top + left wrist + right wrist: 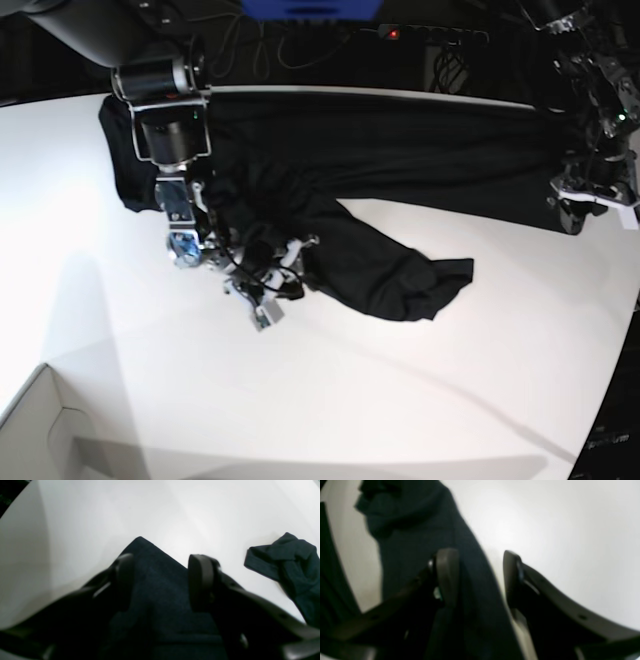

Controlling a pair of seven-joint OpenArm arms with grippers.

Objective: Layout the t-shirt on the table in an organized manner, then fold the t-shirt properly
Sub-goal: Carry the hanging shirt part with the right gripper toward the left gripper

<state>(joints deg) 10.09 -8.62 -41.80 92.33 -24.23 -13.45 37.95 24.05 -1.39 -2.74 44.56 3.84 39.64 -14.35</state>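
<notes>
The t-shirt (380, 160), stretched along the table's (150, 400) far side, looks light, limp and slippery, so with left gripper (160, 580) and right gripper (476, 577) both spread over cloth, I'd pinch hem corners.

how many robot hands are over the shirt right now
2: the right hand over the crumpled black cotton t-shirt mid-table, the left hand at the shirt's far end near the white table edge.
</notes>
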